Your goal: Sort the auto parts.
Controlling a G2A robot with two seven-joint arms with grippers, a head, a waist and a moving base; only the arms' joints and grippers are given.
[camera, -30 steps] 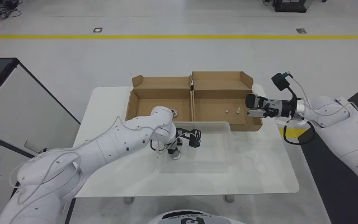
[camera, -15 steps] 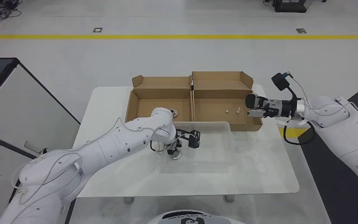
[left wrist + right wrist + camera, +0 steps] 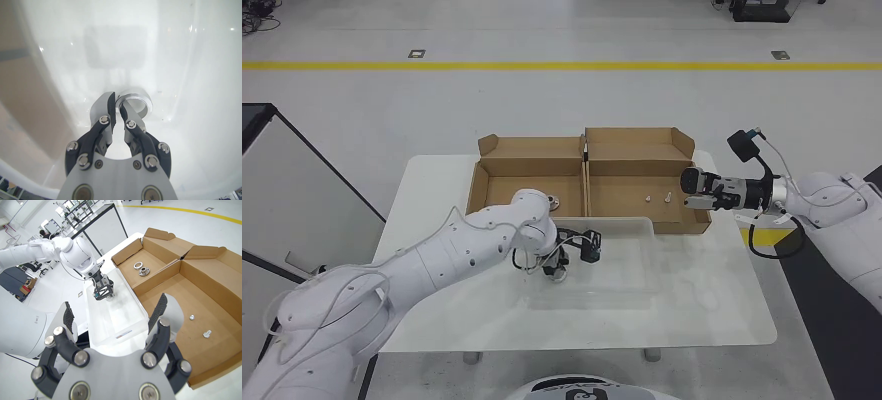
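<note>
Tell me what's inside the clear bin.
One metal ring, its wall pinched by the left gripper, resting on the bin floor. The gripper covers part of the ring and the floor beneath it, so anything there is hidden.

White table (image 3: 712,290) at centre. Yellow floor line (image 3: 562,66) running across at 12 o'clock. Small square floor marker (image 3: 416,53) at 11, second floor marker (image 3: 779,54) at 1. Black-framed partition (image 3: 282,190) at 9 o'clock, near table's edge. Black office chair (image 3: 39,266) far off in room.
</note>
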